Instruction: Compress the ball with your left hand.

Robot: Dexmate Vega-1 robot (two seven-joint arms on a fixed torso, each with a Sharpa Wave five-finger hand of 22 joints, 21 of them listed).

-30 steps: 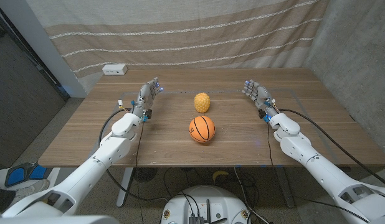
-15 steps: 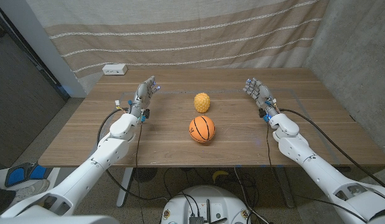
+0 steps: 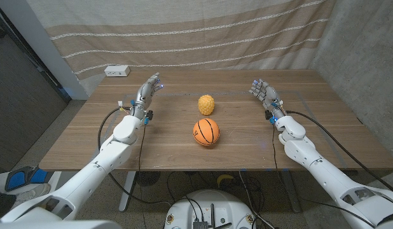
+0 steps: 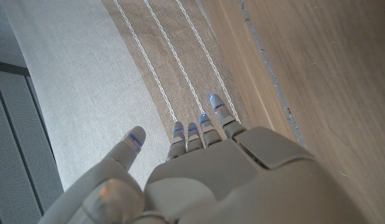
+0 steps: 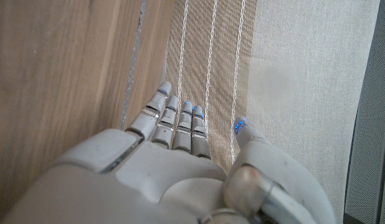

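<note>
An orange basketball point(image 3: 206, 131) with black seams sits on the wooden table point(image 3: 171, 146) near its middle. Just behind it sits a smaller yellow bumpy ball point(image 3: 206, 104). My left hand point(image 3: 148, 90) is raised over the table's far left part, well to the left of both balls, fingers straight and apart, holding nothing. From the left wrist view, this left hand point(image 4: 199, 168) points toward the curtain. My right hand point(image 3: 262, 93) is up at the far right, open and empty; in the right wrist view that hand point(image 5: 174, 162) shows its fingers extended.
A white power strip point(image 3: 117, 71) lies at the table's back left corner. A striped beige curtain point(image 3: 184, 32) hangs behind the table. A dark panel point(image 3: 18, 83) stands to the left and a grey wall point(image 3: 368, 57) to the right.
My left hand has lifted a little and stretched its fingers further toward the back of the table. The balls and the right hand have stayed put.
</note>
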